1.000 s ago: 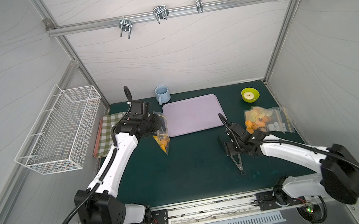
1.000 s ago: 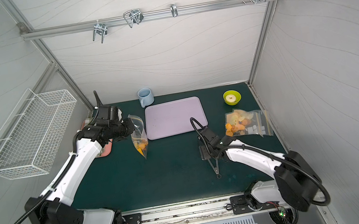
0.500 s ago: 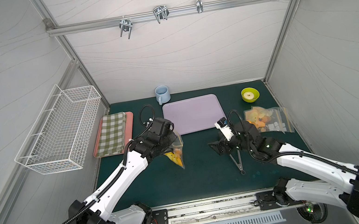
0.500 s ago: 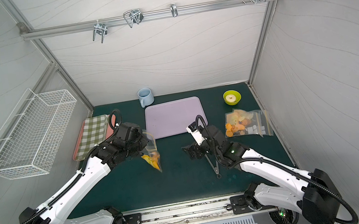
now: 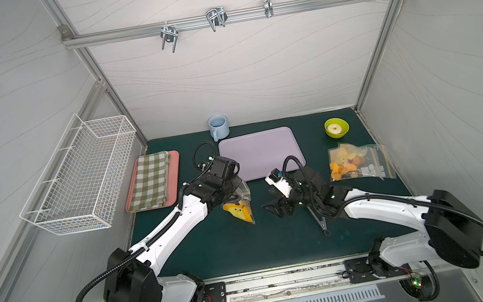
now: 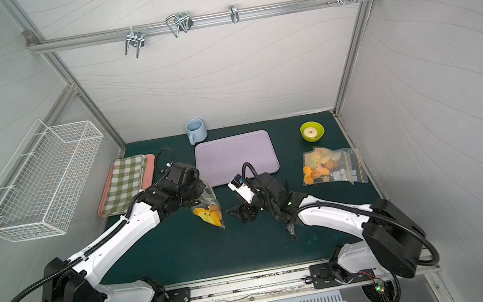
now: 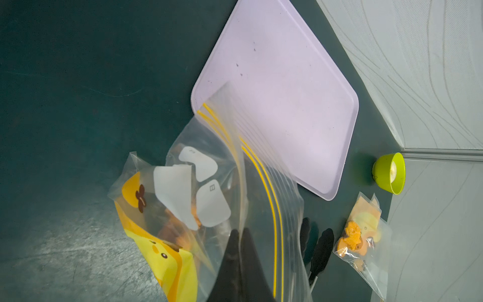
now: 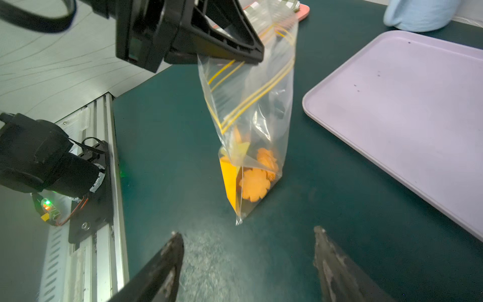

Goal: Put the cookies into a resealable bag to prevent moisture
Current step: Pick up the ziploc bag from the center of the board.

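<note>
Orange ridged flower cookies (image 8: 257,180), frame centre, in clear resealable bag (image 8: 251,104), yellow zip lines, left gripper (image 8: 252,59) clamped on bag top, right gripper (image 8: 248,232) spread, empty

Left end effector (image 7: 240,235) clamped tight, right end effector (image 8: 248,232) splayed wide

Orange flower-shaped cookies (image 8: 254,184) — bottom of clear resealable bag (image 8: 251,86), hanging upright

The thin black tool (image 5: 320,223) lies half hidden under the right arm (image 5: 380,206). The blue mug (image 8: 418,13) is cut off at the frame edge. The cookies (image 7: 170,230) smear behind labels on the bag (image 7: 261,209).
</note>
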Tool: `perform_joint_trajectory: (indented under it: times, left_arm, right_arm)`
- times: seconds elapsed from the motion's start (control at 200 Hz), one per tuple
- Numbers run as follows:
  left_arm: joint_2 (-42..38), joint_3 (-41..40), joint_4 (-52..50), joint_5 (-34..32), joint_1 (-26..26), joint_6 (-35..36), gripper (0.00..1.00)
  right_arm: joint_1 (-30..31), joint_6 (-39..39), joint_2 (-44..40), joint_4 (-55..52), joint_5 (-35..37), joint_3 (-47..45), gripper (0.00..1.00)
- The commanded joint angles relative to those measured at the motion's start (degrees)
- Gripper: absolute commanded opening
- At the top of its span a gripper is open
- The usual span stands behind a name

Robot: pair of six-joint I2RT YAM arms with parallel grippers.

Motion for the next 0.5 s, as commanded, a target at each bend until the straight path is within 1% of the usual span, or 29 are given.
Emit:
perform_joint_trajectory:
  times: [0.0,0.065,0.205,0.31,0.41,0.455,0.495]
  left_arm:
    - [0.97,2.37,1.38,-0.27,-0.01,-0.07,0.00]
    - [1.05,2.58,1.42,-0.05,-0.01,0.20,0.00]
    - [1.14,2.94,1.32,0.22,0.08,0.50,0.00]
    - [1.05,2.95,1.25,0.37,0.07,0.48,0.00]
    - [1.03,3.06,1.32,0.46,0.17,0.60,0.00]
    - [1.06,3.08,1.29,0.54,0.26,0.52,0.00]
    - [1.05,3.02,1.33,0.57,0.35,0.49,0.00]
  right_arm:
    - [1.40,-2.88,4.00,7.24,-0.07,4.25,0.76]
    - [1.67,-2.84,6.12,8.40,-0.28,5.94,0.75]
    - [2.29,-2.98,9.01,10.33,0.09,8.03,0.70]
    - [2.65,-2.85,10.44,11.19,0.57,8.95,0.63]
    - [2.69,-2.81,11.72,11.54,0.15,9.83,0.54]
    - [2.74,-2.77,12.10,11.56,-0.08,10.32,0.52]
    - [2.81,-2.80,12.36,11.53,-0.30,10.62,0.48]
